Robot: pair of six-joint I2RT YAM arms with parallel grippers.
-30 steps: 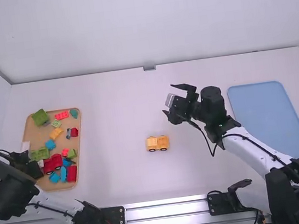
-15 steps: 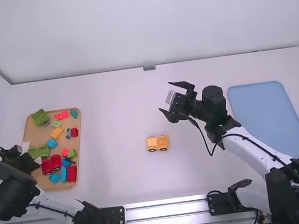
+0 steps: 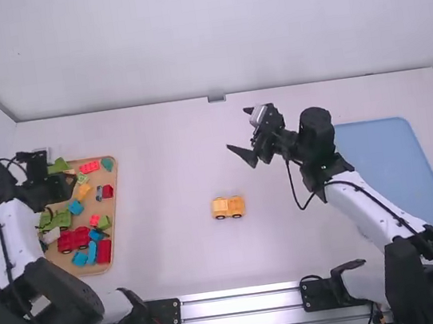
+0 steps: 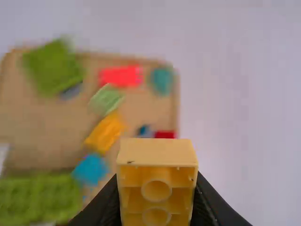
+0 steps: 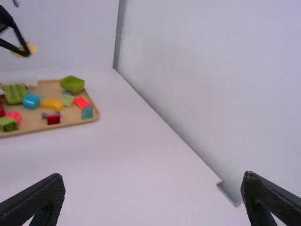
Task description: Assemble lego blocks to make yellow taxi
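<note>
Left fingers (image 3: 72,180) against opposite sides of 1 yellow block (image 4: 156,176).

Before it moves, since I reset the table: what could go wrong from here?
The yellow block in the left claw shows its tubed underside in the left wrist view, so it may need turning to fit. If it slips, it could land in the tray. The wheeled yellow car base is unheld, so it might roll when pressed.

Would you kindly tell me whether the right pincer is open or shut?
The right pincer is open: its two black fingers stand wide apart in the right wrist view, holding nothing.
</note>
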